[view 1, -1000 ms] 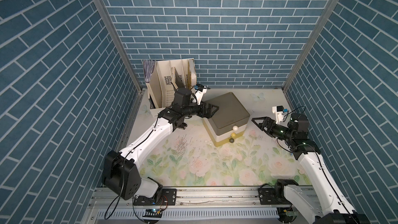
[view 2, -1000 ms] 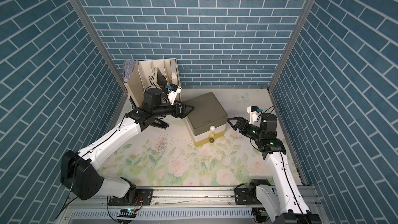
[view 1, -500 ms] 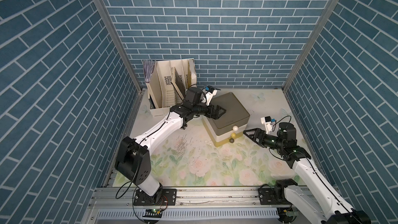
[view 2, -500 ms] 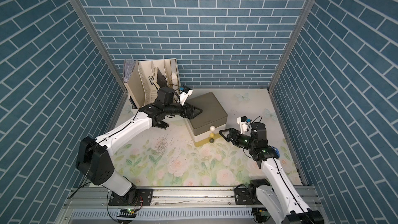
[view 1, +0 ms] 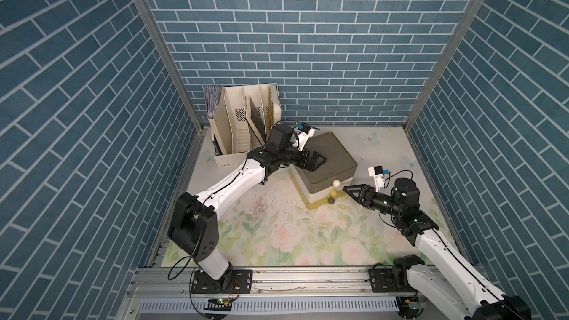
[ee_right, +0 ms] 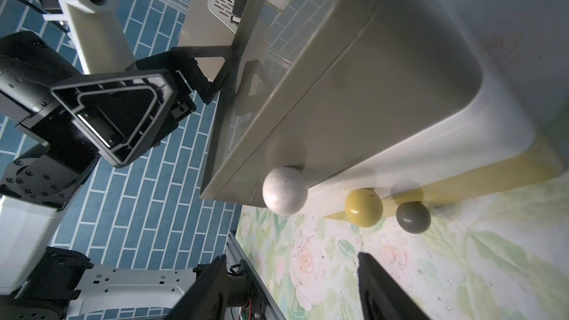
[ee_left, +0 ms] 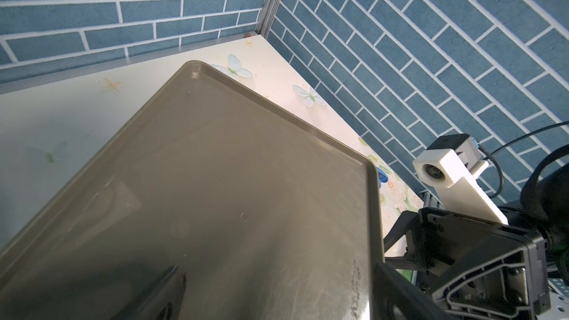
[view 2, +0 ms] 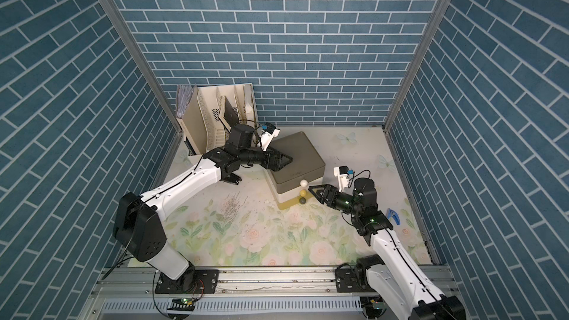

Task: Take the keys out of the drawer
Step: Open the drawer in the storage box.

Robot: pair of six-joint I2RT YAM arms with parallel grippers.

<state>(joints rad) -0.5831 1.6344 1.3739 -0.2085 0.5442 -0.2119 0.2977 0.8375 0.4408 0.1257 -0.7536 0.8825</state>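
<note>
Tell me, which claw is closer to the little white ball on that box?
The right. The right gripper hovers just in front of the white knob, not touching; the left gripper is farther back, over the drawer box's top.

no legible text, no readable labels or numbers

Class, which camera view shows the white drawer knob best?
The right wrist view: the white knob is large and unblocked there. In both top views it is a tiny dot; the left wrist view misses it.

Glossy plastic drawer unit (view 1: 336, 154), smooth white knob (ee_right: 284, 190), matt floral mat (view 1: 277, 235)
</note>
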